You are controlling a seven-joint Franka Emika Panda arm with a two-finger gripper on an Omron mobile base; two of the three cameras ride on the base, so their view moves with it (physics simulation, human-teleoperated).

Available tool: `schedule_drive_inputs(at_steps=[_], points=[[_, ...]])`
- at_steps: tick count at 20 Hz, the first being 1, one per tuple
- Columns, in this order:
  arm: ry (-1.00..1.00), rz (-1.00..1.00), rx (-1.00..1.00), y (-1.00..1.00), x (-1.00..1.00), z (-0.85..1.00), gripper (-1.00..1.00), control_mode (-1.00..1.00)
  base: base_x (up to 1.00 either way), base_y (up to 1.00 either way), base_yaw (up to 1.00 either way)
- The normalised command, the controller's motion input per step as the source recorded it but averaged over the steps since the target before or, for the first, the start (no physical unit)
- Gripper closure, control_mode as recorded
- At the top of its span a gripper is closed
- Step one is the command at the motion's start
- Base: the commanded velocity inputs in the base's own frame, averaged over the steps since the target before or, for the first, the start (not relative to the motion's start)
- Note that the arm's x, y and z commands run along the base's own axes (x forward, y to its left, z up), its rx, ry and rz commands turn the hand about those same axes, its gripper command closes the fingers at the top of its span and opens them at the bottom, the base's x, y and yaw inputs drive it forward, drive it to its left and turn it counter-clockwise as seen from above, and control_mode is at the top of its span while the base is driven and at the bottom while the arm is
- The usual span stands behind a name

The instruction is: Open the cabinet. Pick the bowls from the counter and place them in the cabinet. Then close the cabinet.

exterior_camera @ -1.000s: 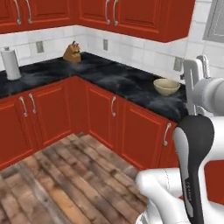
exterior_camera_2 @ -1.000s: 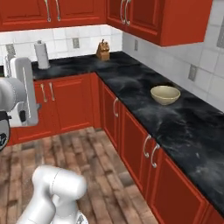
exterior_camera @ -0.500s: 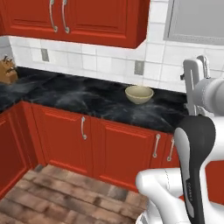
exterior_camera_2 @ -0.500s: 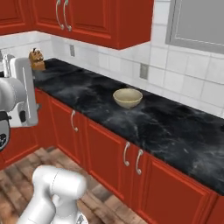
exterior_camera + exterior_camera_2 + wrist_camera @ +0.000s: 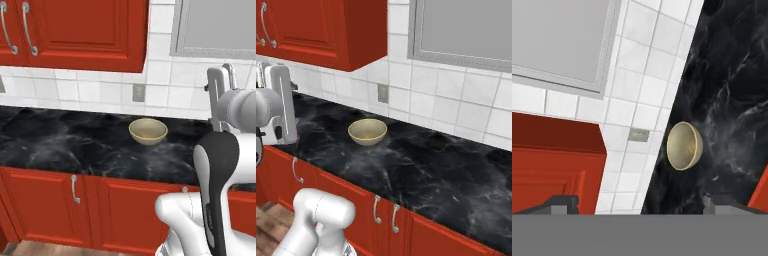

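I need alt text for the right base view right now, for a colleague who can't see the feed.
A pale beige bowl sits upright and empty on the black marble-look counter, below a wall outlet in the white tile. The red wall cabinet hangs closed at upper left, a grey-framed window sits at upper right, and the robot's white arm rises at left.

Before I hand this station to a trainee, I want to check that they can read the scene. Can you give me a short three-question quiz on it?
1. True or false: the red cabinet doors are shut.
2. Where does the beige bowl stand? A) inside the cabinet B) on the counter C) on the floor
3. Fill in: the gripper is ____ and holds nothing.

Key: 1 true. 2 B. 3 open.
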Motion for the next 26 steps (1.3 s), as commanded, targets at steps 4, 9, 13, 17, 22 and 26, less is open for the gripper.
schedule_drive_inputs(at_steps=[4, 9, 13, 17, 22, 26], points=[[0.0, 0.0, 0.0, 0.0, 0.0, 0.0, -1.0, 1.0, 1.0, -0.34, -0.3], [0.0, 0.0, 0.0, 0.0, 0.0, 0.0, -1.0, 1.0, 1.0, -0.16, -0.28], [0.0, 0.0, 0.0, 0.0, 0.0, 0.0, -1.0, 1.0, 1.0, 0.01, -0.1], [0.0, 0.0, 0.0, 0.0, 0.0, 0.0, -1.0, 1.0, 1.0, 0.0, -0.26], [0.0, 0.0, 0.0, 0.0, 0.0, 0.0, -1.0, 1.0, 0.88, 0.0, -0.17], [0.03, 0.03, 0.01, -0.06, 0.12, -0.03, -1.0, -1.0, 0.38, -0.01, 0.01]])
